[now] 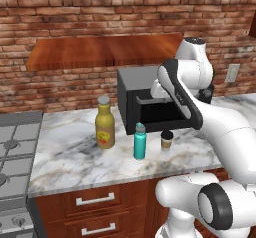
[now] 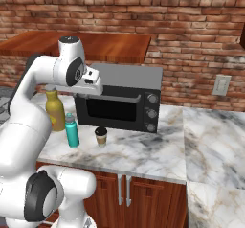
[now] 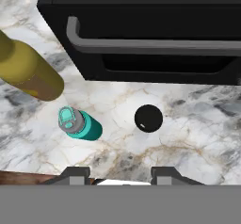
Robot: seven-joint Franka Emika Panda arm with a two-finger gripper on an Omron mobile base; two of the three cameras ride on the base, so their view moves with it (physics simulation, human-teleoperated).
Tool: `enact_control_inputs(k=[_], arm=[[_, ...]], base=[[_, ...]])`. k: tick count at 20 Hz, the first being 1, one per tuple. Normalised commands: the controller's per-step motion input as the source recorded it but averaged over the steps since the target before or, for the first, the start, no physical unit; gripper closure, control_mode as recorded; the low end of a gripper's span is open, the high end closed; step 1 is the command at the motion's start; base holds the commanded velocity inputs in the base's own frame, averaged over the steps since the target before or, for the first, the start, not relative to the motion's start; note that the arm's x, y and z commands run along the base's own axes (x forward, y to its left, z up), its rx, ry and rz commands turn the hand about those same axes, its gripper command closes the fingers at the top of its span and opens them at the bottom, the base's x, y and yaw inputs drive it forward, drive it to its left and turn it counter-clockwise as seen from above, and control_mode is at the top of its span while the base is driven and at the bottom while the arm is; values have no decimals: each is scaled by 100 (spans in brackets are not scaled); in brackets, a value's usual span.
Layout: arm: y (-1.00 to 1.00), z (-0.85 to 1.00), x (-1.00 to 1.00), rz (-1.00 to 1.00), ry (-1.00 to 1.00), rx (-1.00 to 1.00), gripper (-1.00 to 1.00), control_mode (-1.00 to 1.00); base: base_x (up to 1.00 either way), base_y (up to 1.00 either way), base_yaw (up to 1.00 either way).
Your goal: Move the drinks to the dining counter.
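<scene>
Gripper (image 3: 120, 173): high over the front edge of the marble worktop, looking straight down; its two dark fingertips rise at the bottom of the hand view with nothing between them, jaws wide apart, holding nothing.
Paper cup (image 3: 148, 118): tan with a black lid, just ahead of the fingertips and slightly to the right in the hand view, upright on the marble, apart from the other drinks.
Teal bottle (image 3: 80, 125): ahead and to the left of the fingertips, upright with its grey cap up, standing between the cup and the yellow bottle, touching neither.
Mustard-yellow bottle (image 3: 28, 72): farther out to the left, beyond the teal bottle; tall, grey cap, red label seen from the left base view.
Microwave (image 3: 150, 30): black, beyond all three drinks, door shut, grey handle across the door.
Marble worktop (image 1: 65, 154): below the hand, along the brick wall; all three drinks stand on it, in front of the microwave.
Stove (image 1: 12, 147): at the worktop's left end, well apart from the hand.
</scene>
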Motion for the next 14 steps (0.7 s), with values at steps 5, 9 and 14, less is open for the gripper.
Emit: enact_control_inputs(k=[5, 9, 14], arm=[[4, 0, -15, 0, -1, 0, -100, -100], [17, 0, -28, 0, -1, 0, -100, -100], [27, -4, -16, 0, -4, 0, -100, -100]], base=[[0, 0, 0], [0, 0, 0], [0, 0, 0]])
